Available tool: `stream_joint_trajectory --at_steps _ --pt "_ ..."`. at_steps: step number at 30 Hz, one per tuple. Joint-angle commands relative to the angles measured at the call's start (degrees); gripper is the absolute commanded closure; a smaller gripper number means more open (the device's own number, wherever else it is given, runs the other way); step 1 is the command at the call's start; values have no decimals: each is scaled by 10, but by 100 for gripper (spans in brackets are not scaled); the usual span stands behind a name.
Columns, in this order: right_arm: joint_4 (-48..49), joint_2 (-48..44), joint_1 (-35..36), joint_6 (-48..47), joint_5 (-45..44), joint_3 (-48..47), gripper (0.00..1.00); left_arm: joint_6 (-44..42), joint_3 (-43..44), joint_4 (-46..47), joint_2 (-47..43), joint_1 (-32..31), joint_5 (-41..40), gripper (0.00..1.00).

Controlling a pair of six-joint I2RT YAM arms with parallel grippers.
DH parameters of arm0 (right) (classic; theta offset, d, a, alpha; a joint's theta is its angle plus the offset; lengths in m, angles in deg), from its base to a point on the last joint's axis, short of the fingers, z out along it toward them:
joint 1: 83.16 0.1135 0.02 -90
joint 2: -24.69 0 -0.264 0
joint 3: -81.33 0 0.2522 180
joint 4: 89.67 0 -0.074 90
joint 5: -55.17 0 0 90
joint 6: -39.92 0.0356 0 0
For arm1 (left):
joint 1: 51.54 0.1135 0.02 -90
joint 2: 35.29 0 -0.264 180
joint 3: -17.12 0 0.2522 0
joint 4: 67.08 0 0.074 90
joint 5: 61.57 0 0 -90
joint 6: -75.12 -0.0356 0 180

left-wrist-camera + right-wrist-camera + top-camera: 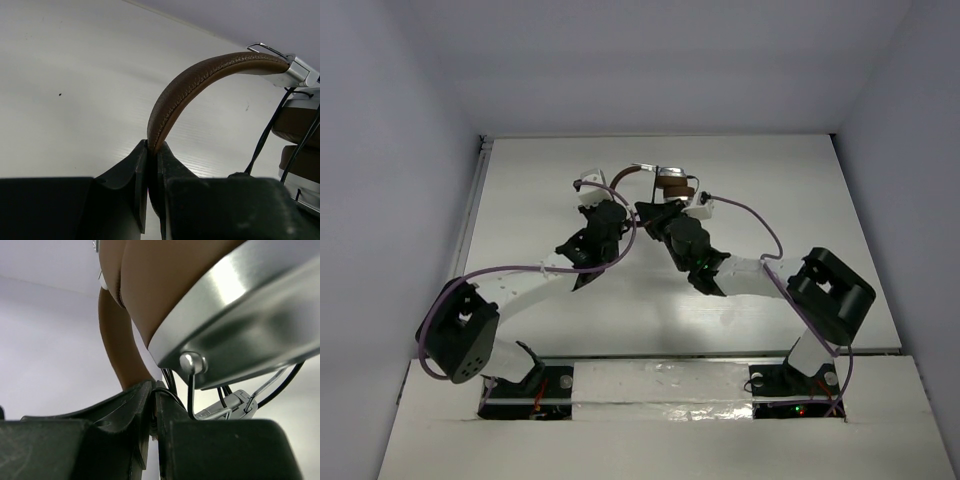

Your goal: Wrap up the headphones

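1. Left claw (153,149): the jaws were closed on the middle of the brown headband (200,75) of the headphones (667,186). They were held over the far middle of the bench (790,200).
2. Right claw (154,396): the jaws were drawn together just beneath a silver ear cup (240,325). The thin dark cord (167,382) ran down into the gap, so I judged it pinched there.
3. Step in hand: I took this for the wrapping itself, with the left arm steadying the frame and the right arm carrying the cord.
4. Next move: I reckoned the right claw had to lead the cord round the frame under light tension while the left grip stayed firm. Slack would likely let loops slide off.
5. Not made out:
   - Turns already laid could not be counted.
   - The plug end was not seen.

   - In the top view, the claws and headphones were crowded together and small.
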Motion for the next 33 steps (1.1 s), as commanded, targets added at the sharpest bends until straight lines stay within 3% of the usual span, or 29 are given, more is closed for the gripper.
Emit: stream_joint_trajectory --at_steps 1,10,25,28,30,33 --pt "-6 17 -1 -22 -82 -46 86 -4 29 5 -3 -20 24 100" --pt "-67 44 5 11 -114 -97 87 4 45 -8 4 -20 33 100" --pt "-63 89 35 -69 -129 -116 87 0 104 -44 33 -20 41 100" --pt "-66 81 41 -83 -116 -103 80 -10 121 -49 46 -20 40 100" --pt "-69 64 41 -90 -105 -88 69 -13 126 -46 50 -10 41 100" --pt "-101 39 41 -93 -85 -73 65 -14 135 -40 54 -4 50 100"
